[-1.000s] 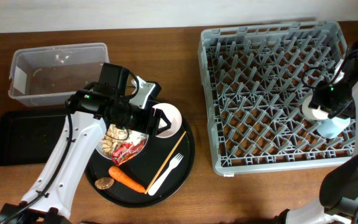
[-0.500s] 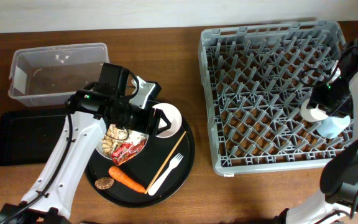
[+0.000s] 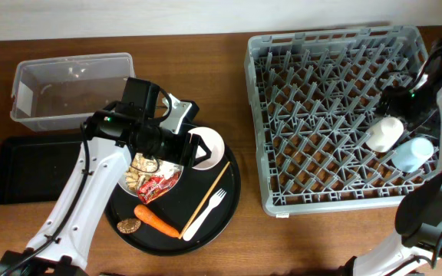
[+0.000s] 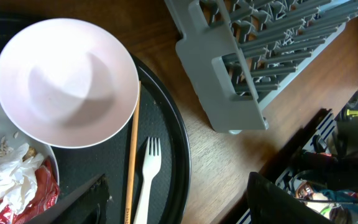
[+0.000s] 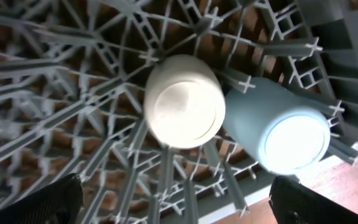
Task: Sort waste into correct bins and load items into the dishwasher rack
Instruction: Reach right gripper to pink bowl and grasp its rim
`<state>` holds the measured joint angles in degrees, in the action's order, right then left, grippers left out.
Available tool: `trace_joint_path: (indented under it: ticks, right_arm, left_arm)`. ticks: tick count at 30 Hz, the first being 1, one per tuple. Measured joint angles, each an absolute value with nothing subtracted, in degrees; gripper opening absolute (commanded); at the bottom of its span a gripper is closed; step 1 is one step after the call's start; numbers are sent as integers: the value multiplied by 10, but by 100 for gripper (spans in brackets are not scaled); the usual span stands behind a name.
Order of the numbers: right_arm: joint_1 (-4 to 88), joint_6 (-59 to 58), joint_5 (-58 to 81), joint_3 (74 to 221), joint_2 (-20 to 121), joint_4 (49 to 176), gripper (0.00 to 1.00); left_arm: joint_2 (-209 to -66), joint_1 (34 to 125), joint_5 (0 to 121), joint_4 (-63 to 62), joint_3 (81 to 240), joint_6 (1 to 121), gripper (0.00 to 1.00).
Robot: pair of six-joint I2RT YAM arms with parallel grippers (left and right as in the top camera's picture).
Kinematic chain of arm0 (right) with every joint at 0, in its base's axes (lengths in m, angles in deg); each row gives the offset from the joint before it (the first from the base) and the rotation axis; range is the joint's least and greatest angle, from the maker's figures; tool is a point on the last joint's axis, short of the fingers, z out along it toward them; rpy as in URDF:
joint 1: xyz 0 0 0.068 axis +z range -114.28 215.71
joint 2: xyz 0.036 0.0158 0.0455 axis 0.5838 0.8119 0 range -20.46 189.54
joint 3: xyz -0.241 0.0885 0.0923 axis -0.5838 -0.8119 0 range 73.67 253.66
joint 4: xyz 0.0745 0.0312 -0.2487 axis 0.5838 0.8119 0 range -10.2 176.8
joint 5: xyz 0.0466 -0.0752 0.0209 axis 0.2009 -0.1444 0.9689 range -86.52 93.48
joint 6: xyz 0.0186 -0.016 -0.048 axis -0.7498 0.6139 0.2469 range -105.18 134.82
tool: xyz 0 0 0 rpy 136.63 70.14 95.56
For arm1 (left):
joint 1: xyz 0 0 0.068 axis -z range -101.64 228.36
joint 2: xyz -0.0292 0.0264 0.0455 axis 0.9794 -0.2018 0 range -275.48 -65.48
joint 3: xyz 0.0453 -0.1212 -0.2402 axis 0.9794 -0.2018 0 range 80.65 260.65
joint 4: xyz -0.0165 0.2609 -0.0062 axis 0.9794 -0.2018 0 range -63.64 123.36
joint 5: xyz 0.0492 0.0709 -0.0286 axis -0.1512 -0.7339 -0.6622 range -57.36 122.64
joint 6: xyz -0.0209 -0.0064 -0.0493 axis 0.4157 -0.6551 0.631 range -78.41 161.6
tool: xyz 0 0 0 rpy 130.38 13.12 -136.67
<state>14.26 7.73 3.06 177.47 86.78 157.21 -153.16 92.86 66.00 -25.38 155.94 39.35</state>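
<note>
My left gripper point(image 3: 194, 151) hangs open and empty over the pinkish-white bowl point(image 3: 209, 146) on the round black tray point(image 3: 230, 192). In the left wrist view point(image 4: 179, 205) the bowl point(image 4: 67, 81), chopstick point(image 4: 132, 162) and white fork point(image 4: 148, 180) lie below it. The white plate point(image 3: 176, 172) holds food scraps point(image 3: 139, 172) and a red wrapper point(image 3: 157, 186). A carrot point(image 3: 156, 220) and a biscuit point(image 3: 128, 226) lie at the tray's front. My right gripper point(image 3: 403, 103) is open above the grey rack point(image 3: 255, 115). The white cup point(image 5: 184, 102) and light blue cup point(image 5: 284, 134) rest among the pegs, clear of its fingers point(image 5: 36, 202).
The clear tub point(image 3: 21, 77) stands at the back left, with the shallow black tray point(image 3: 37, 169) in front of it. The fork point(image 3: 204, 213) and chopstick point(image 3: 208, 192) lie side by side on the round tray's right part. Bare wood separates the tray and the rack.
My right gripper has let go of the white cup and drawn back toward the rack's far right. The cup now rests beside the light blue cup. The left arm has not moved.
</note>
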Motion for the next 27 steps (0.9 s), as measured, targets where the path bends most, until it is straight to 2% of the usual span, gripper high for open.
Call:
trace_joint_path:
  ticks: [3,5,8,11,16,20,21,26,27]
  right_arm:
    - [143,93,85,1789,853,1609,99]
    - [143,132,168,1792,840,1648,99]
    - [148,186,262,1794,838,1707,99]
    - [173,219,298,1794,838,1739,99]
    - [311,238,318,1794,837,1731,99]
    - [467,182,265,1794,837,1675,99]
    - [495,165,249,1794,837,1660,99]
    - [632,83,175,1794,838,1575,99]
    - [649,67,160,1794,840,1555,95]
  left_arm:
    - [-1532,929,660,-254,1559,391,82]
    - [-1532,929,655,-254,1559,391,82]
    - [-1532,929,615,-252,1559,391,83]
    - [-1532,929,565,-249,1559,392,83]
    - [-1532,929,474,-247,1559,414,84]
    - [-1532,924,416,-266,1559,453,87]
    - [-1532,918,407,-272,1559,458,92]
    - [-1532,826,385,-310,1559,486,94]
    - [-1532,795,382,-317,1559,492,95]
